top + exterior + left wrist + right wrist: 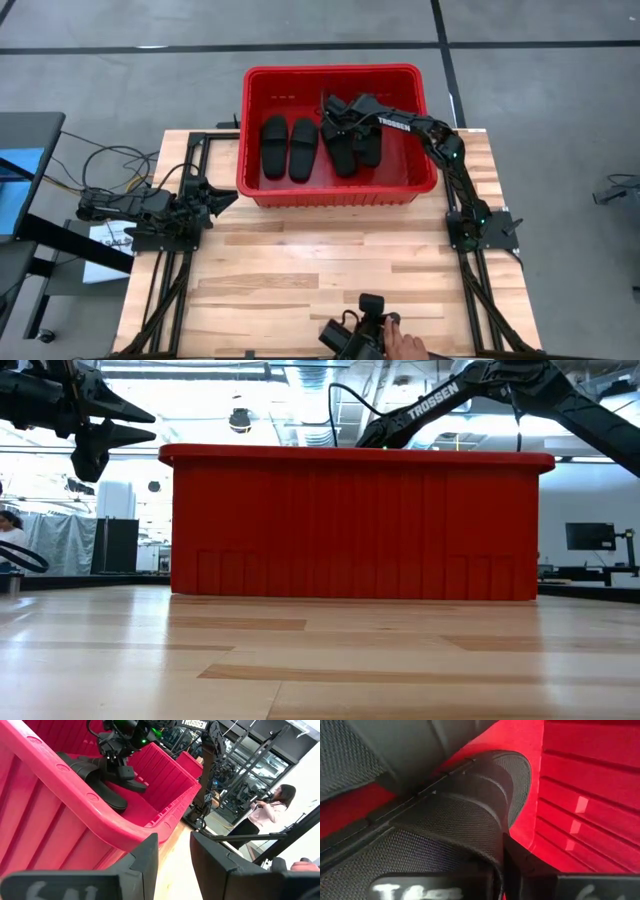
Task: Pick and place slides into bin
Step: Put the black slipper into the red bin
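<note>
The red bin (340,190) stands at the table's far middle. Two black slides (275,148) (303,148) lie side by side on its floor at the left. Two more are at the right: one (368,142) lies flat, the other (341,150) is under my right gripper (335,112). That gripper reaches down into the bin and is shut on this slide. It also shows in the left wrist view (116,770). My left gripper (222,197) is open and empty, hovering left of the bin's near left corner. My right gripper comes from above, slanting down into the bin, at the slide's strap end. The strap's edge (487,845) runs in between the two fingers at the wrist view's bottom. The slide sits tilted, its near end (117,802) on the bin floor; the fingers hide the rest.
The bin's high ribbed walls (350,530) surround the slides. A bare wooden tabletop (330,270) lies in front of it. A person's hand with a device (395,338) is at the table's near edge. A person (270,810) stands in the room beyond.
</note>
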